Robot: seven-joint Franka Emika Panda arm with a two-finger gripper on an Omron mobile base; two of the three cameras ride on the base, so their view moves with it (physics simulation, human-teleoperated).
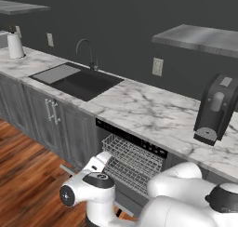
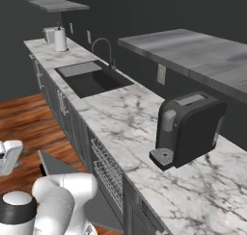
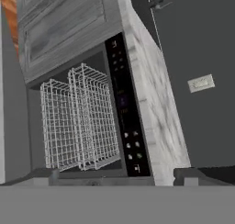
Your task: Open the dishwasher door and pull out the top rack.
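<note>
Dishwasher door: down, open.
Top rack: partly out.
End effector: fingers apart, holding nothing.
Next: hook rack's front wire, pull straight.

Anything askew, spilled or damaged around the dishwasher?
Nothing stands out. The dishwasher door is folded down flat, as the task wants, and the top rack sits level in the opening. The coffee machine stands upright on the counter, with no spill visible.
</note>
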